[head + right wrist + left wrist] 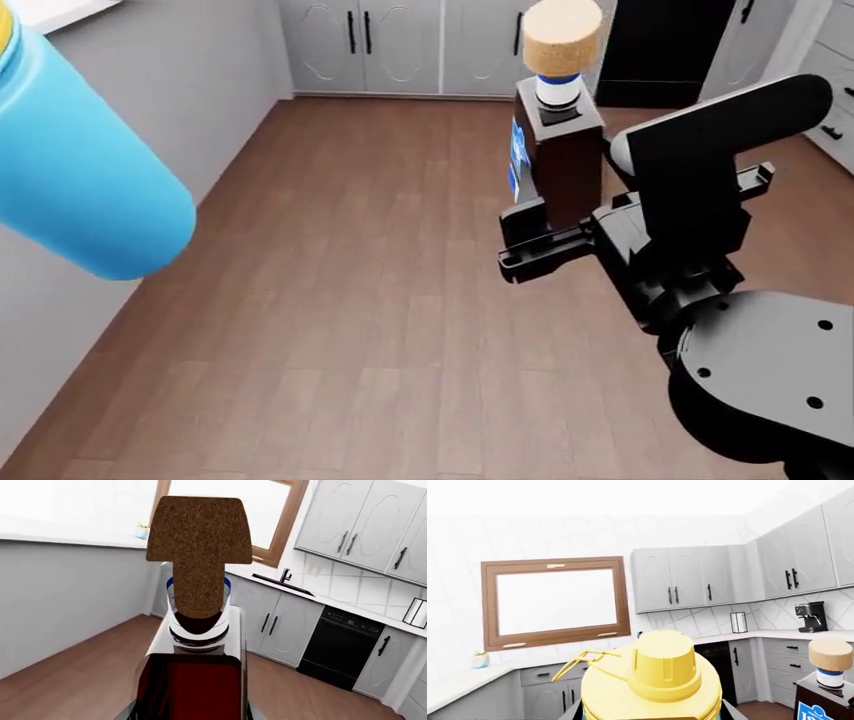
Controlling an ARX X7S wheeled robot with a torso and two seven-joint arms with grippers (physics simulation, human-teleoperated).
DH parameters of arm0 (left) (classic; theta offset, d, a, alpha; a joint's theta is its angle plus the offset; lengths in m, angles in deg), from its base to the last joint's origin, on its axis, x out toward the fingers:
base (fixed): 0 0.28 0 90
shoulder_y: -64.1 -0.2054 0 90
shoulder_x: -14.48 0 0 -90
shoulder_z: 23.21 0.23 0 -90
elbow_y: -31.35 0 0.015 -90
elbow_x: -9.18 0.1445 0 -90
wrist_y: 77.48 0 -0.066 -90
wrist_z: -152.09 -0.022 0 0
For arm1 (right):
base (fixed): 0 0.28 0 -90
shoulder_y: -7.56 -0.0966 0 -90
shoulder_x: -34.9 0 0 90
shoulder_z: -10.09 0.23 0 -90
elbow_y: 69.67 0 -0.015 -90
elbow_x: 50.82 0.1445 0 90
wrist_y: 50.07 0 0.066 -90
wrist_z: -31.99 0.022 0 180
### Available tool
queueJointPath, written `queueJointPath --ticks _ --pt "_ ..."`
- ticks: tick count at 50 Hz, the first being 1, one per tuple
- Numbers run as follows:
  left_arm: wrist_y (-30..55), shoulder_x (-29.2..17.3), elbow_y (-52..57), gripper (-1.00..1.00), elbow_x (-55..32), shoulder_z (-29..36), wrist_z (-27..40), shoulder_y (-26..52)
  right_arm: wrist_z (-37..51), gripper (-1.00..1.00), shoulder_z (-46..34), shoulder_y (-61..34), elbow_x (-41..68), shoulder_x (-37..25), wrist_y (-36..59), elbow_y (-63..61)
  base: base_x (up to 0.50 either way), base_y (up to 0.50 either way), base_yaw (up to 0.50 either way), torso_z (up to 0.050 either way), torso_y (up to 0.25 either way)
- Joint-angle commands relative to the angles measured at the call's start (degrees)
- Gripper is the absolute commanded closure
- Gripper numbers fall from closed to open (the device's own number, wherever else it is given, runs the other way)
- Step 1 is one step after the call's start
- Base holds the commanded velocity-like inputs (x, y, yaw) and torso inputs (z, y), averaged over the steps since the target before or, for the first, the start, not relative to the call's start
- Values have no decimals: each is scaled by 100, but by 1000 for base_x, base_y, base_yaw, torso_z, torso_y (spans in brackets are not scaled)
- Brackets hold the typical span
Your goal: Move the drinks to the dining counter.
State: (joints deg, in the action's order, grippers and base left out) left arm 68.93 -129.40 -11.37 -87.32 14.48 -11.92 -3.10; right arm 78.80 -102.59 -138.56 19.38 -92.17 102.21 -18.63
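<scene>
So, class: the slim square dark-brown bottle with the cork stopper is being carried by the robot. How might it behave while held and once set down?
The slim square dark-brown bottle looks glossy, so it may slip in the right gripper. It is gripped low with its large cork stopper high above, so it may lean. Tall and narrow, it probably tips easily, though flat sides should stop rolling.

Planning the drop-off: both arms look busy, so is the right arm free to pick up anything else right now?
Probably not. The right tool is shut on the brown bottle, held upright over the wood floor, so it would have to set that down first.
</scene>
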Motion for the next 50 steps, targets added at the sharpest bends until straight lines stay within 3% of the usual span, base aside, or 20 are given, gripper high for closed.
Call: queueJointPath --ticks 1,20,27,50 --pt "-36 29 -24 100 -133 -147 145 -11 -16 100 119 -111 -342 7 91 -29 -498 -45 0 0 0" --pt "-57 71 -69 100 -2 -65 21 6 20 100 24 -236 -363 70 103 -7 -498 -50 0 1 2" --pt "-22 103 -31 100 -76 -255 26 -99 30 100 5 -259 -392 14 102 -112 -18 -1 0 0 3" --pt "-48 78 -11 100 -56 -183 37 -102 292 100 -59 -355 -180 89 308 25 -474 -193 0 1 2"
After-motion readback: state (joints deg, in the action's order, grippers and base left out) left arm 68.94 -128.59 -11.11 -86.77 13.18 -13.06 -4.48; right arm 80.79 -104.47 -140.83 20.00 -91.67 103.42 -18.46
